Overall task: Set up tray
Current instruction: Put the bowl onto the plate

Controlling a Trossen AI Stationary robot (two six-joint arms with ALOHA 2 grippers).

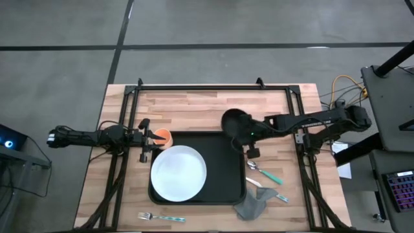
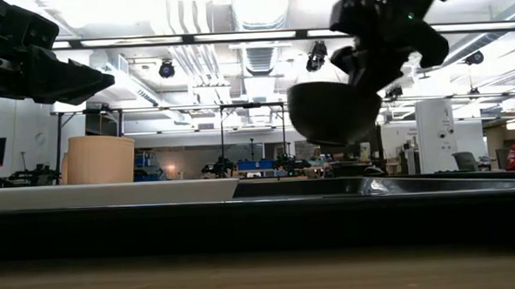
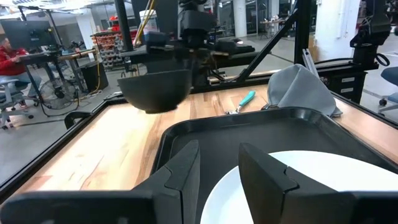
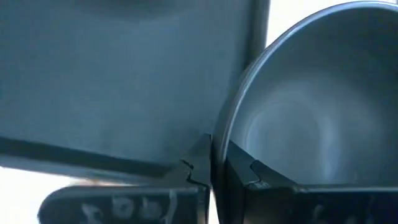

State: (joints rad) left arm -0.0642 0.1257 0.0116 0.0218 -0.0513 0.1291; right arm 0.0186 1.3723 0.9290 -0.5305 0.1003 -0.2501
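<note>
The black tray [image 1: 223,165] lies mid-table and carries a white plate [image 1: 178,173] on its left half. My right gripper [image 1: 248,134] is shut on a black bowl [image 1: 235,122], which hangs above the tray's far right corner. In the low view the bowl [image 2: 334,111] is clear of the tray's rim [image 2: 399,185]. An orange cup [image 1: 163,136] stands in the tray's far left corner. My left gripper [image 1: 146,138] hovers beside and above the cup, open and empty, and its fingers show in the left wrist view [image 3: 219,171]. My right gripper pinches the bowl's rim [image 4: 219,140], with one finger inside the bowl and one outside. The fingers come from the table's right side, slanting down. The bowl is lifted clear of the tray, mouth up and roughly level.
A teal-handled spoon [image 1: 266,172], a second utensil [image 1: 274,193] and a crumpled grey napkin [image 1: 251,205] lie to the right of the tray. A fork [image 1: 162,217] lies near the table's near edge. A black frame [image 1: 213,87] rings the table top.
</note>
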